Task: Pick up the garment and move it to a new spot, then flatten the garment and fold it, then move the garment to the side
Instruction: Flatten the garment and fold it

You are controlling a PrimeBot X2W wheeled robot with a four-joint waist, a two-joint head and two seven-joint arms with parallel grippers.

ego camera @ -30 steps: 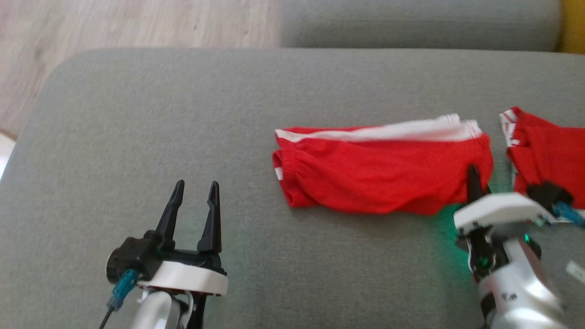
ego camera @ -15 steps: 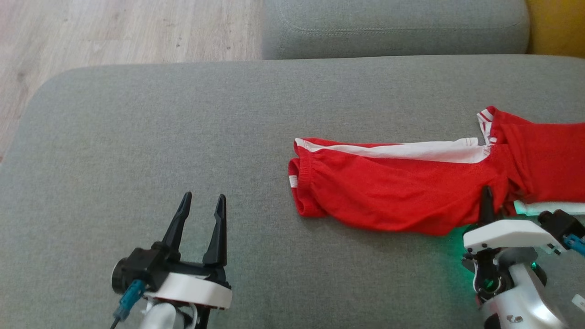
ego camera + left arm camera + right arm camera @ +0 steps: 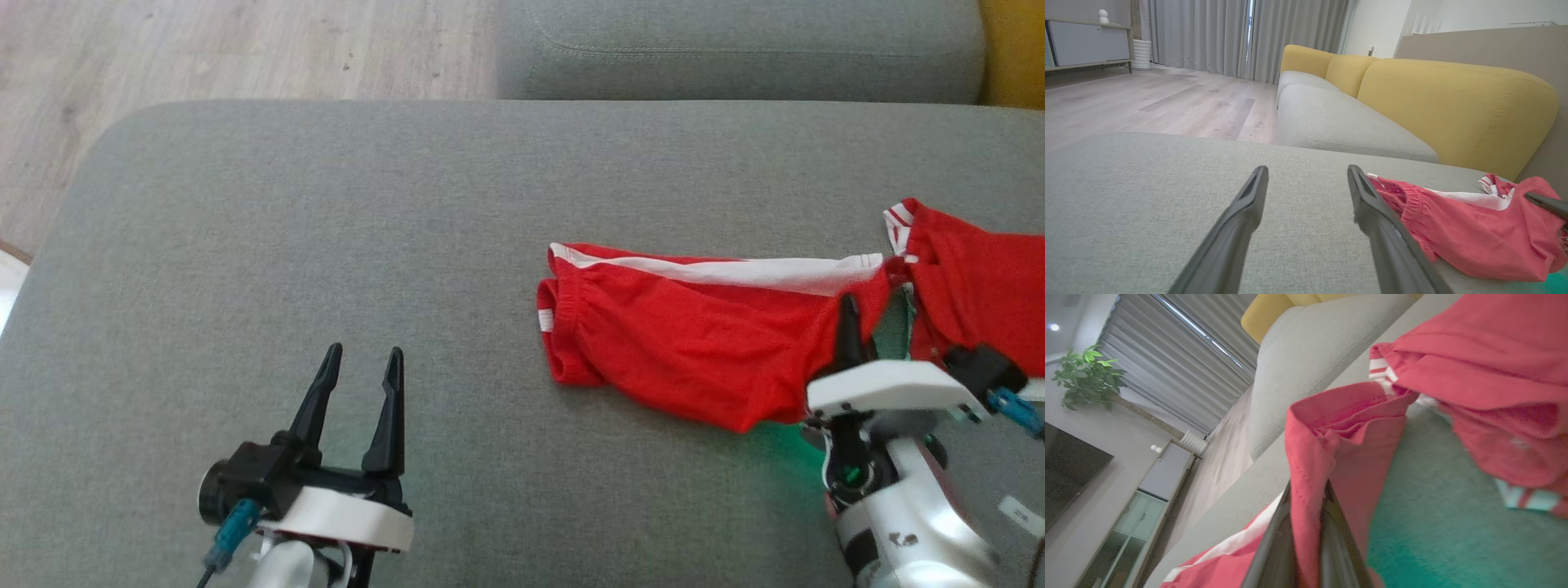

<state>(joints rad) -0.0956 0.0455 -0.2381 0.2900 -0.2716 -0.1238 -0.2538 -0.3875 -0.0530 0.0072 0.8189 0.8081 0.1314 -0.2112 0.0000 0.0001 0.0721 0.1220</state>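
So nearest me, my left gripper [image 3: 364, 353] hung just above the grey seat cushion [image 3: 326, 204] with its two fingers spread wide and nothing between them. From its own wrist camera the left gripper [image 3: 1307, 169] pointed across bare fabric, with the shorts [image 3: 1474, 237] off to its right side.

My right gripper [image 3: 847, 314] was the busy one: fingers pinched tight together on a fold of the red shorts [image 3: 678, 343], at their right-hand end. The right wrist camera showed it best, with the cloth [image 3: 1339, 428] sandwiched between the two dark fingers of the right gripper [image 3: 1308, 488] and lifted a bit off the cushion there. A green glow [image 3: 784, 437] lit the cushion under that wrist.

The shorts themselves lay on the right half of the cushion, waistband end toward the middle, a white stripe [image 3: 735, 271] along the far edge, and another red bunched part [image 3: 971, 269] further right, running out of frame.

Beyond that sat a second grey cushion [image 3: 735, 49], the yellow backrest [image 3: 1453, 102], and wood floor [image 3: 204, 49] off to the left.
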